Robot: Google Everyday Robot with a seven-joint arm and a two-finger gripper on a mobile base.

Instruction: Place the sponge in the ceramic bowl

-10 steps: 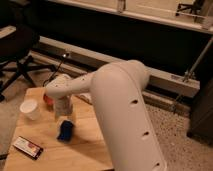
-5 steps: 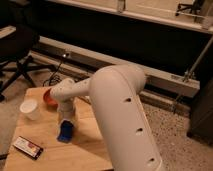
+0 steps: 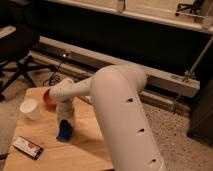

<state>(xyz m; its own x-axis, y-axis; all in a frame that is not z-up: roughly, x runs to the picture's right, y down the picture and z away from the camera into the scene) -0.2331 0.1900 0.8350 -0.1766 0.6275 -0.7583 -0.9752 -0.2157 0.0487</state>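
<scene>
The gripper [image 3: 65, 119] hung right over the blue sponge [image 3: 63, 132] on the wooden table [image 3: 82, 150]; honestly couldn't tell if it was gripping it. The orange ceramic bowl [image 3: 48, 99] sat just farther back, with a white cup [image 3: 30, 108] on its near left.

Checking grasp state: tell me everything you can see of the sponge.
The sponge is a small, bright blue, soft-looking block. It is tilted, with its lower end at the wooden table. The gripper is directly above it, at its top end; contact cannot be confirmed. The sponge is outside the ceramic bowl, which lies behind it.
</scene>
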